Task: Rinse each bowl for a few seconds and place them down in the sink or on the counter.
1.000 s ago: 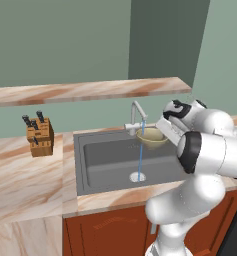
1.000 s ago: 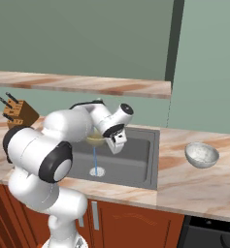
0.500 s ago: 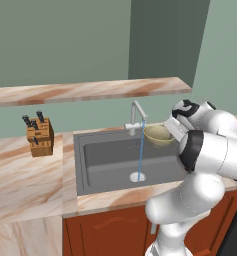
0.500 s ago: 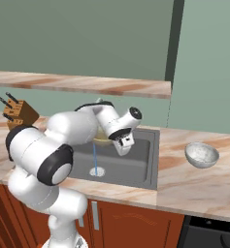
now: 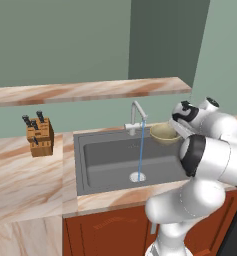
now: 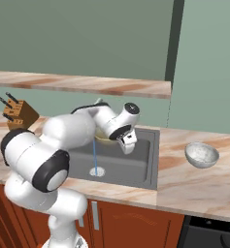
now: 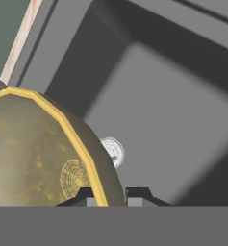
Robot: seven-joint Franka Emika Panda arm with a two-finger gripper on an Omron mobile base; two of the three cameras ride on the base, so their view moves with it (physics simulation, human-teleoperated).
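The olive-gold bowl point(image 5: 164, 133) hangs tilted over the right part of the sink point(image 5: 110, 161), to the right of the faucet point(image 5: 136, 113) and its running water. My gripper point(image 5: 177, 131) is shut on the bowl's rim. In the hand view the bowl point(image 7: 33, 153) sits at the left with its yellow rim between my gripper point(image 7: 107, 194) fingers, above the sink floor point(image 7: 173, 120) and the drain point(image 7: 113, 150). In the right base view my gripper point(image 6: 127, 143) holds the bowl point(image 6: 103, 139), mostly hidden behind the arm. A pale grey bowl point(image 6: 202, 155) rests on the counter point(image 6: 194, 186) right of the sink.
A thin blue stream of water point(image 5: 141, 150) falls from the faucet onto the drain. A wooden knife block point(image 5: 39, 135) stands on the counter point(image 5: 20, 185) left of the sink. A marbled shelf point(image 5: 90, 90) runs along the wall above.
My arm has carried the olive-gold bowl to the right, away from the water stream and toward the sink's right side. The grip stayed shut.
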